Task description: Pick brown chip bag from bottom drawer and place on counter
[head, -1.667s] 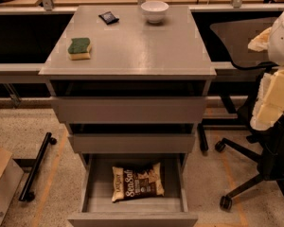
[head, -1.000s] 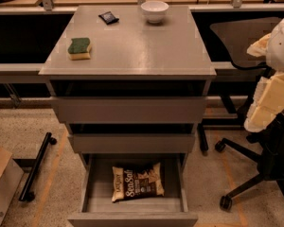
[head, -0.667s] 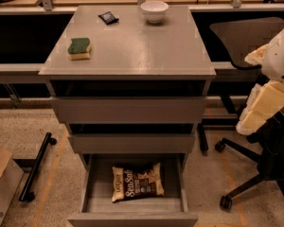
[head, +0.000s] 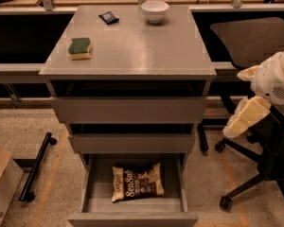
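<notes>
The brown chip bag (head: 137,182) lies flat in the open bottom drawer (head: 98,175), its white "Sea Salt" lettering facing up. The drawer is pulled out below two shallower grey drawers. The counter (head: 132,46) is the grey top of the cabinet. My gripper (head: 244,119), cream-coloured, hangs from the white arm at the right edge. It is to the right of the cabinet level with the top drawer in the picture, well above and right of the bag, and it holds nothing that I can see.
On the counter are a green and yellow sponge (head: 79,48), a small black packet (head: 109,17) and a white bowl (head: 155,11). A black office chair (head: 255,41) stands right of the cabinet, behind my arm. A black wheeled bar (head: 35,167) and a cardboard box (head: 2,183) are on the floor at left.
My gripper has moved down and to the left, closer to the cabinet's right side. The bag, the drawers and the things on the counter have not moved.
</notes>
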Tool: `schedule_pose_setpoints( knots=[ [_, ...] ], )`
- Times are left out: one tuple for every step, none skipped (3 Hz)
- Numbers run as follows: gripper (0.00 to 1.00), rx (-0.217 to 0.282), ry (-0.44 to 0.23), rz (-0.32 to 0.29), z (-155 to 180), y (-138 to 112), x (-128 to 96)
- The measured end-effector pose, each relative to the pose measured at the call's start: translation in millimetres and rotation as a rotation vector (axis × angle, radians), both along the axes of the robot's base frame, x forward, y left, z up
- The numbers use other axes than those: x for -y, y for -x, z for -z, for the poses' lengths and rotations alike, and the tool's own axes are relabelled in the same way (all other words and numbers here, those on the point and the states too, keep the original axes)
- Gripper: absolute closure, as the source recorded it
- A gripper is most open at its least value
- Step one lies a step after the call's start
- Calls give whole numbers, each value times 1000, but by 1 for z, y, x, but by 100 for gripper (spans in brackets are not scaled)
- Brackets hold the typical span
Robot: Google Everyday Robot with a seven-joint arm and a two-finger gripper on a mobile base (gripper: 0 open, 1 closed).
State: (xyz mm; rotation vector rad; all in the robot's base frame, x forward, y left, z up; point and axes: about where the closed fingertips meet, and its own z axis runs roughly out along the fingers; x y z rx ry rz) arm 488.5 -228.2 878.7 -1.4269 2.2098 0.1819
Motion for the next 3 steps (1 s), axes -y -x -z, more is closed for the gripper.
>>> schedule_pose_setpoints(
  knots=[
    [0,2,-4,2,2,-3,0],
    [0,-23,-36,-31,20,-2,-14],
    [0,-59,-127,-58,60,-1,-36]
  ],
)
